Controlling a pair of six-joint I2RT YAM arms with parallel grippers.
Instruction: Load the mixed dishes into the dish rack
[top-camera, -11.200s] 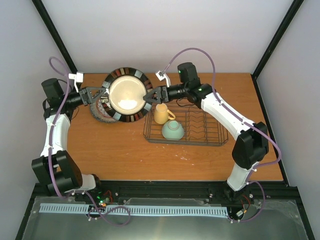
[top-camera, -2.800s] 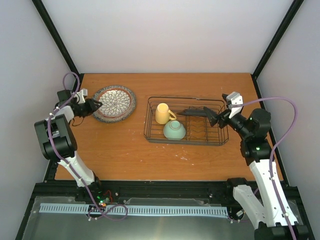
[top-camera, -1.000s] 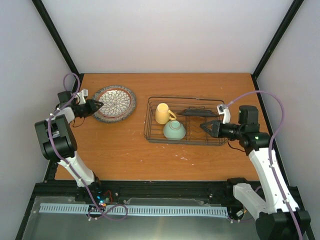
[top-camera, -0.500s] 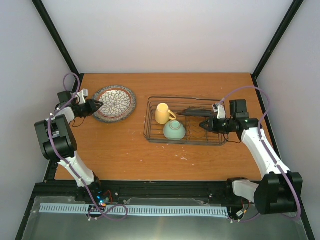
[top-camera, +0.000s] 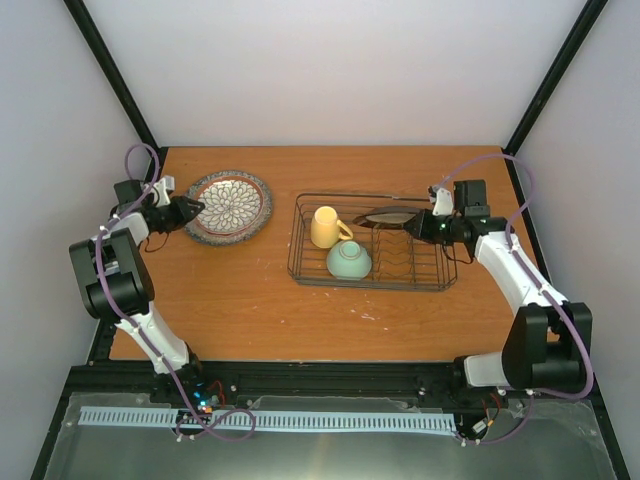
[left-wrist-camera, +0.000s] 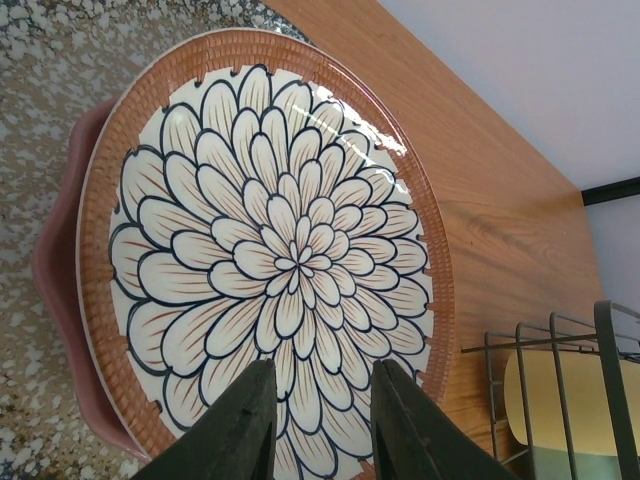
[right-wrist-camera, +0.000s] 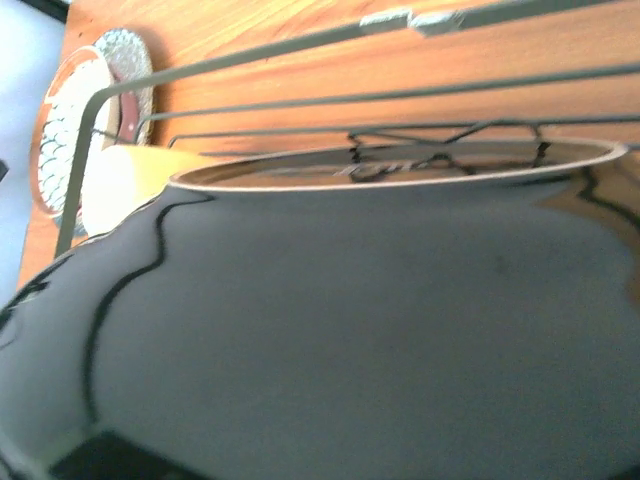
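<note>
Left gripper (left-wrist-camera: 322, 368): fingers spread, empty, over the near rim of the round brown petal-patterned plate (left-wrist-camera: 270, 260). This plate lies on the pink plate with speckled grey rim (left-wrist-camera: 50, 270).

Rectangular black wire dish rack (top-camera: 375, 285) holds:
- small yellow mug (top-camera: 322, 227)
- mint-green bowl (top-camera: 347, 261)
- cream dark-rimmed plate (top-camera: 388, 215), tilted

Right gripper (top-camera: 415, 226) is at the cream plate's edge; grip cannot be told.

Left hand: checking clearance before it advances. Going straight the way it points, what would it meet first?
Probably the brown petal-patterned plate. The left hand sits at the plate's near rim and points across it. Whether it touches the plate or hovers just above is unclear.
</note>
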